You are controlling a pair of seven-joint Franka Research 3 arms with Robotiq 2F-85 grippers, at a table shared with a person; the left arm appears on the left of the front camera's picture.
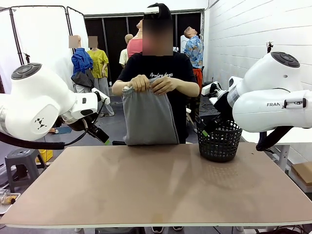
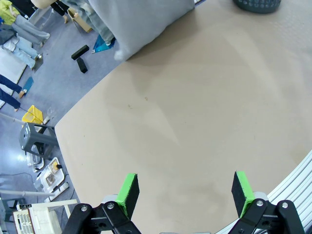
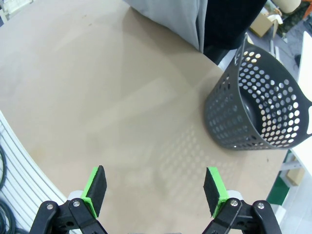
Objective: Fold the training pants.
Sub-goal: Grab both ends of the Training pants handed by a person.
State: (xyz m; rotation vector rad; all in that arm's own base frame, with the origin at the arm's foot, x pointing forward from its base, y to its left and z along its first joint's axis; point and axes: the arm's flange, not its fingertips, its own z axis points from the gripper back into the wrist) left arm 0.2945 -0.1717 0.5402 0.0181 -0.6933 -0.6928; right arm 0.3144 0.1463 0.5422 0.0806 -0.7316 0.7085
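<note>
- Grey soft-fabric training pants (image 1: pixel 147 119) hang vertically at the middle of the counter's (image 1: pixel 146 190) far edge, gripped at the gathered waistband by both hands (image 1: pixel 152 84) of the person standing there.
- The lower end of the pants reaches down to the far edge. Whether it rests on the counter cannot be told.
- Left end effector (image 2: pixel 185 187): jaws spread wide and holding nothing, poised above bare counter surface near the left edge, well apart from the pants.
- Right end effector (image 3: pixel 155 184): jaws likewise spread wide and empty, above the right part of the counter.
- Black perforated plastic basket (image 1: pixel 219 141) stands upright near the far right corner, beside the hanging pants and not touching them.
</note>
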